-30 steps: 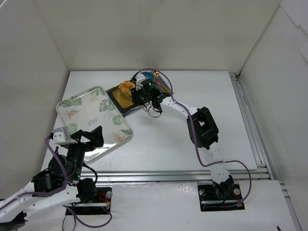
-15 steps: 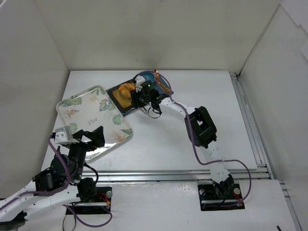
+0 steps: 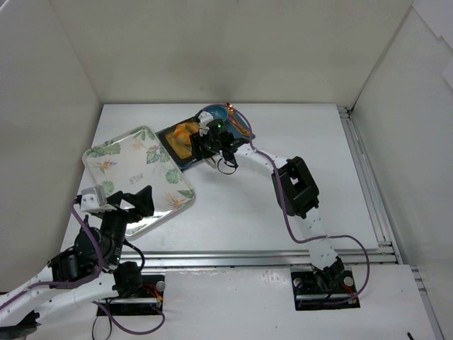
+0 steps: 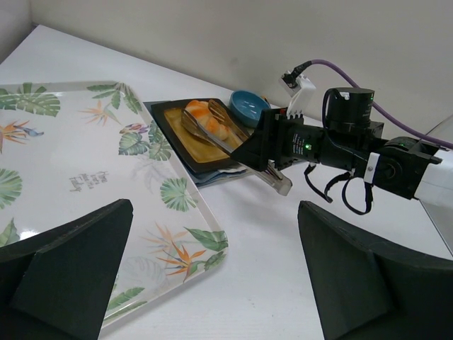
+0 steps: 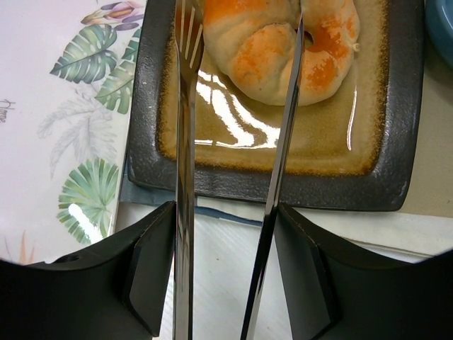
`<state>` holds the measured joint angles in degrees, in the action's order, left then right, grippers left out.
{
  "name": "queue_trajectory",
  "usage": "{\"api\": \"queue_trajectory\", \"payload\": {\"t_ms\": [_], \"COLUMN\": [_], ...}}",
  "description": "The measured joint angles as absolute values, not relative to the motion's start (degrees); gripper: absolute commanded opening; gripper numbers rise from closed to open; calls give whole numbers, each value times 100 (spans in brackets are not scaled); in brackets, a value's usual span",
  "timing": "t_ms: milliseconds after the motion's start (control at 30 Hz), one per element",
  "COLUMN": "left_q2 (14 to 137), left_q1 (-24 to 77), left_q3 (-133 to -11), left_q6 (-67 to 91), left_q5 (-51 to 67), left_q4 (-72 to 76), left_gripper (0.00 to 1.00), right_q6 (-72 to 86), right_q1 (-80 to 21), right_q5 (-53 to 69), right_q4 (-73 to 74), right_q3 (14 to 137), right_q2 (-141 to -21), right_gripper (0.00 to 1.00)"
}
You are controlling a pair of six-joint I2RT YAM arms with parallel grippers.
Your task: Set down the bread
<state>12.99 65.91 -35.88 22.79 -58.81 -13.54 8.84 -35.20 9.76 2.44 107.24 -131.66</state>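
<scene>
Golden-orange, pale-patched lumpy bread (image 5: 263, 51) on a glossy square plate (image 5: 283, 190), right gripper (image 5: 243, 28) jaws closed on metal tongs with their tips at it.

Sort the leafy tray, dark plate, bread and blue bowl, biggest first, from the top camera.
1. Leaf-printed white tray.
2. Square dark plate, tan centre.
3. Round golden-orange bread and blue bowl: cannot rank, the right arm hides most of the bowl.

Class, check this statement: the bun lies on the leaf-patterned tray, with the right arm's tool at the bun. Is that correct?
Not quite. The bun lies on the square dark plate, not on the leaf-patterned tray. The right wrist view shows this plainly. The rest holds: the right arm's tool is at the bun.
</scene>
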Motion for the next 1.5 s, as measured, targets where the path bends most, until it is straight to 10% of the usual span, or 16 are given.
{"api": "queue_trajectory", "payload": {"t_ms": [1500], "left_q2": [1076], "left_q1": [6591], "left_q3": [-3393], "left_q6": [2250], "left_q5": [-5424], "left_q4": [-1258], "left_gripper": [99], "right_q6": [1717], "right_q1": [-4167], "right_q5": [-622], "right_q4": [226], "right_q3": [5249], "right_q2": [-8866], "right_gripper": [56]}}
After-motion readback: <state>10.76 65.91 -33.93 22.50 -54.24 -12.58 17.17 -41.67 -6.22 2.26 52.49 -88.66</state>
